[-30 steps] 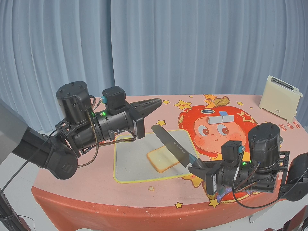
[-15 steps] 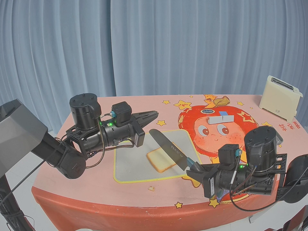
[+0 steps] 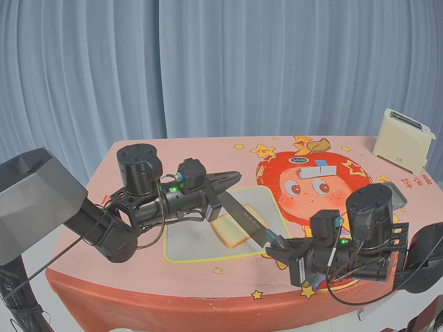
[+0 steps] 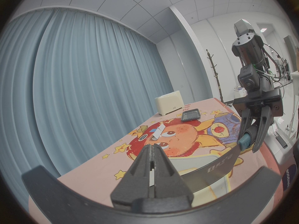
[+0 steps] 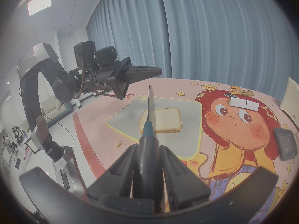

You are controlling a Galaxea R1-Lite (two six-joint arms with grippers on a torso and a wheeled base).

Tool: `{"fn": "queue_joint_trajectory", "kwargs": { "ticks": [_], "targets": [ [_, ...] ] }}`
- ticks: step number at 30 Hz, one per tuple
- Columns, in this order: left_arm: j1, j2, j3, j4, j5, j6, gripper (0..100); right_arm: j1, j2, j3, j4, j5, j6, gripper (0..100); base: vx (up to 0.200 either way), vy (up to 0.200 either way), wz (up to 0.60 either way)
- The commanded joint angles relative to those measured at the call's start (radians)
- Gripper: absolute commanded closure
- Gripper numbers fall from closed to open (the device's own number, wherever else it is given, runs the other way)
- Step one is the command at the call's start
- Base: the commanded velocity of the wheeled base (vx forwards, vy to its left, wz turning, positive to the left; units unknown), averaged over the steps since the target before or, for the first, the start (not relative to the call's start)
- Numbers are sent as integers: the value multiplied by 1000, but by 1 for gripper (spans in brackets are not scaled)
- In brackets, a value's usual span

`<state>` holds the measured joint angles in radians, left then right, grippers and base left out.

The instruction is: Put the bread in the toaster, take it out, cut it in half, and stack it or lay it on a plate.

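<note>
Cutting is in hand; right claw [image 3: 276, 241] is gripping the knife [image 3: 240, 212] over the bread [image 3: 225, 234], which is lying on the board [image 3: 189, 238]; left claw [image 3: 233, 177] is hovering clenched, empty, near the middle of the board's far edge; next, the blade needs pressing down across the bread's middle.

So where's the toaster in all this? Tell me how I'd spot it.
Start at the pink table with the big cartoon face printed on it and follow it to its far right corner. The toaster stands there alone, a cream box with a slot on top, unlike the small flat dark tray lying nearer the face.
</note>
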<state>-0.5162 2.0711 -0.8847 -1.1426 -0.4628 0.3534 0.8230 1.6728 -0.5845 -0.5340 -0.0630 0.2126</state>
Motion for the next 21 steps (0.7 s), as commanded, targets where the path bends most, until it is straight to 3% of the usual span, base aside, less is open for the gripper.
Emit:
{"fn": "queue_joint_trajectory", "kwargs": {
  "ticks": [1,7,10,21],
  "targets": [
    [-4,17,-5,3,0,-7,100,1,8,2,-1,0,1,100,0,0,0],
    [-25,14,1,4,0,-28,100,1,10,0,-3,0,1,100,0,0,0],
    [-45,9,24,6,0,-63,100,1,8,0,-3,-1,1,100,0,0,0],
    [-45,3,0,-2,12,-67,100,1,-4,-2,2,-9,2,100,0,0,0]
  ]
}}
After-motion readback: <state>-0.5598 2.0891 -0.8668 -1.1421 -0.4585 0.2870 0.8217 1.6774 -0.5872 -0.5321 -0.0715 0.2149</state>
